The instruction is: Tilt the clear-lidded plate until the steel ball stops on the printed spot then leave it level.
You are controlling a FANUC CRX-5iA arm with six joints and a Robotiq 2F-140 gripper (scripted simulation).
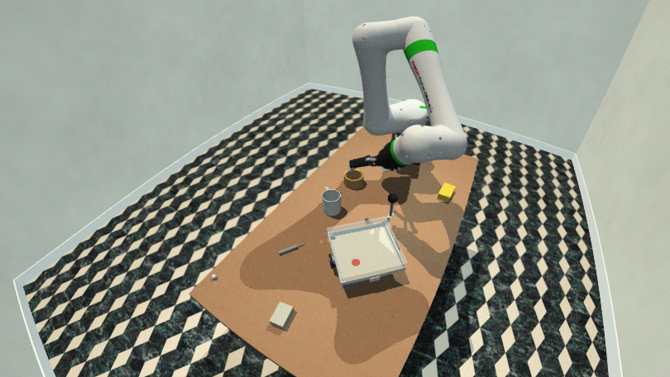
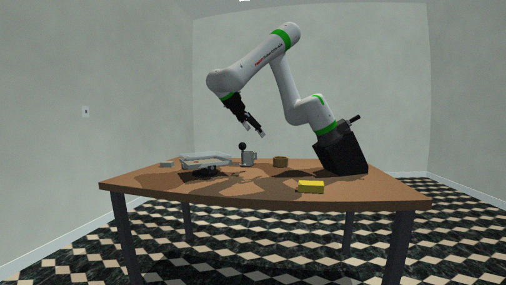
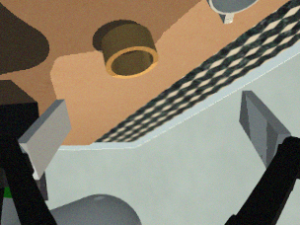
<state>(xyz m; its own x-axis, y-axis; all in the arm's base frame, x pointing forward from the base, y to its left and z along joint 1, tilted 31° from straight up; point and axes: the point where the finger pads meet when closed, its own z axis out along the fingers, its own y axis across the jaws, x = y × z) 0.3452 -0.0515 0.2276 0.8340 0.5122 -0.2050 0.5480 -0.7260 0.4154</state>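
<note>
The clear-lidded plate point(image 1: 375, 252) point(image 2: 214, 161) stands on a dark base; I cannot tell whether it is exactly level. Its printed red spot point(image 1: 356, 262) point(image 2: 196, 161) lies toward the near left side in the top view. A small grey ball-like shape point(image 1: 332, 236) shows on the table to the left of the plate, away from the spot. A black knob point(image 1: 393, 198) point(image 2: 242, 145) tops an upright rod on an arm at the plate's far right corner. My gripper point(image 1: 368, 167) point(image 2: 253, 130) point(image 3: 152, 110) is open and empty, in the air above the table, clear of plate and knob.
A brown round bowl point(image 1: 353, 180) point(image 2: 280, 161) point(image 3: 130, 44) and a grey mug point(image 1: 331, 203) point(image 2: 247, 158) stand beyond the plate. A yellow block point(image 1: 447, 192) point(image 2: 310, 186), pale block point(image 1: 281, 315) point(image 2: 166, 164), screwdriver-like tool point(image 1: 289, 250) and small grey ball point(image 1: 214, 277) lie apart from it.
</note>
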